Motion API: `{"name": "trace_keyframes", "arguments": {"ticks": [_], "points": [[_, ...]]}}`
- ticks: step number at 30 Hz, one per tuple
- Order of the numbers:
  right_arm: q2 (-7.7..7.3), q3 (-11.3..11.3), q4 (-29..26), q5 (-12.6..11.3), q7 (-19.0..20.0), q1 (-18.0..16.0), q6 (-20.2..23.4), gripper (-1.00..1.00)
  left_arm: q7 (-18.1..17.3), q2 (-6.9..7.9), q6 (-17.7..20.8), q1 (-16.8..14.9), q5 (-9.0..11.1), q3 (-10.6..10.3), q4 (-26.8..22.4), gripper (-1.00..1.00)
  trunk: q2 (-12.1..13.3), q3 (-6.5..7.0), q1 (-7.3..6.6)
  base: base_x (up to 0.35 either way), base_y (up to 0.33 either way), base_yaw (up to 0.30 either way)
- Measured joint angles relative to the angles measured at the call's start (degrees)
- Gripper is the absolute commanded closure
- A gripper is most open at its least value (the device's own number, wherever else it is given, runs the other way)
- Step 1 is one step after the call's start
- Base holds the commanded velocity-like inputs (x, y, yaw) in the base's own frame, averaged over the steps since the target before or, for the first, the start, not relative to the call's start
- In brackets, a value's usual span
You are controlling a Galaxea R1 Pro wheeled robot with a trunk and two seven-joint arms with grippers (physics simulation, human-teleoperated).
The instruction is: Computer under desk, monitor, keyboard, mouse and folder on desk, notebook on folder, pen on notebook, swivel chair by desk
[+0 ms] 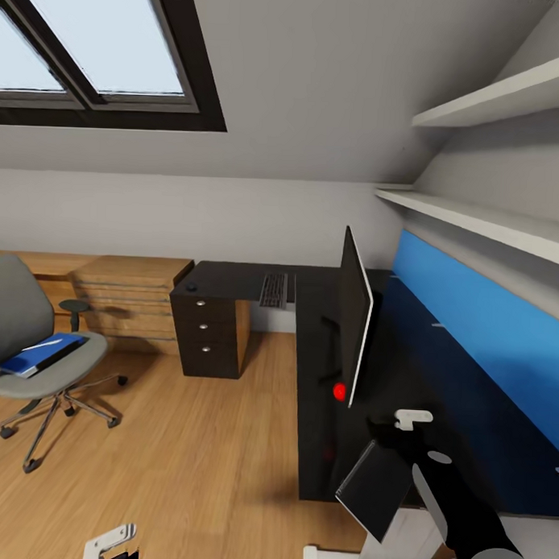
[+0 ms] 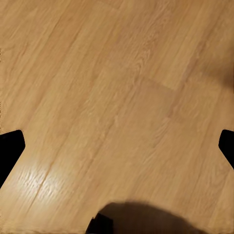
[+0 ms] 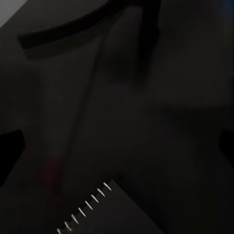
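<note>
Right claw (image 1: 387,428) is open and empty above the desk (image 1: 311,409)

- The head view is bright and even; daylight comes through the skylight (image 1: 94,47) at upper left.
- The swivel chair (image 1: 35,343) throws a soft shadow on the wooden floor (image 1: 193,454).
- The left wrist view shows a pale sheen on the floor boards (image 2: 44,178), a dark shadow at one edge, and mild softness.
- The right wrist view is very dim; the table (image 3: 161,136) is nearly black, and only the white spiral of a notebook (image 3: 87,207) stands out.
</note>
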Motion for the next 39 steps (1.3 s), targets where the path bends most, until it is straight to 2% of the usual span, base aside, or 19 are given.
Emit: {"name": "trace_keyframes", "arguments": {"ticks": [33, 35, 39], "points": [[0.10, 0.0, 0.1, -0.8, 0.6, 0.0, 0.1, -1.00, -0.2, 0.00, -0.2, 0.0, -0.1, -0.1, 1.0, -1.00, 0.0, 0.00, 0.02, -0.322, 0.000, 0.000], [0.13, -0.1, 0.1, -1.0, 0.7, 0.0, 0.1, -1.00, -0.3, 0.00, -0.4, 0.0, -0.1, 0.0, 1.1, -1.00, 0.0, 0.00, 0.02, -0.325, 0.000, 0.000], [0.15, -0.1, 0.2, -3.7, 0.8, 0.0, 0.1, -1.00, -0.3, -0.02, -1.2, 0.0, -0.1, -0.1, 1.5, -1.00, 0.0, 0.00, 0.00, -0.210, 0.000, 0.000]]}}
